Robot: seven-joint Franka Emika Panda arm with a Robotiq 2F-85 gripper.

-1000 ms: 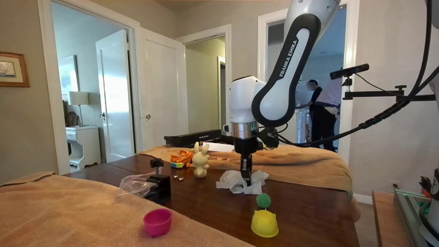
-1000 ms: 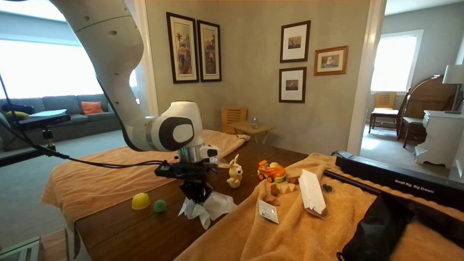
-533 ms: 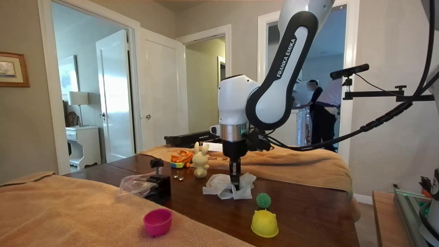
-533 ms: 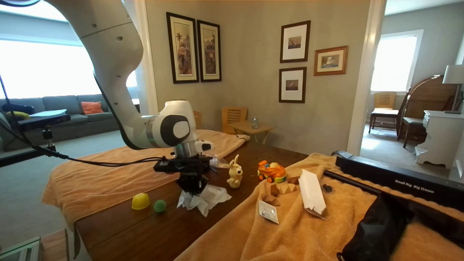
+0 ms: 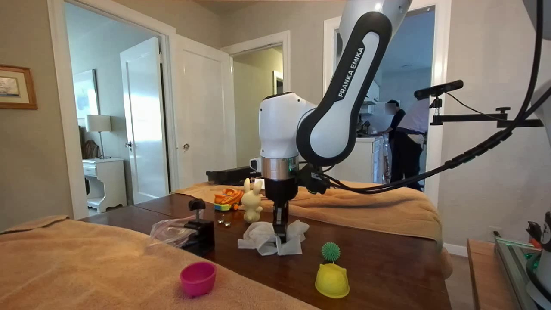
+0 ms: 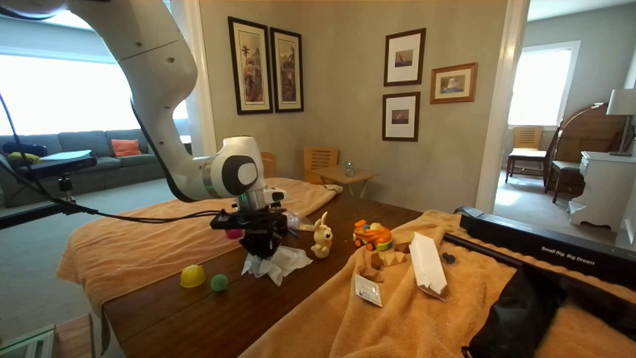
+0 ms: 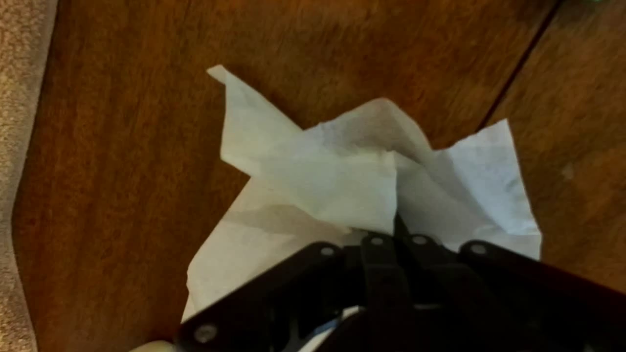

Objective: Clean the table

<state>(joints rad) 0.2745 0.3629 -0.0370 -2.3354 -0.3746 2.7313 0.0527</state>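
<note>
One gripper (image 5: 281, 238), pinched narrow on a fold of white cloth (image 7: 337, 190), holds it low on the dark table (image 5: 383, 258) beneath. Wiping, I'd say, is the step in hand — how clean the table is, I can't tell. The next move calls for a level sweep, cloth flat, clear of the rabbit figure (image 5: 251, 206) near it — then the green ball (image 5: 331, 251) and yellow cup (image 5: 332, 281), farther out.

In an exterior view, a cup (image 5: 332, 282) sits on the table (image 5: 387, 267) before a ball (image 5: 331, 252); a cloth (image 5: 261, 237) lies left of these 2.
</note>
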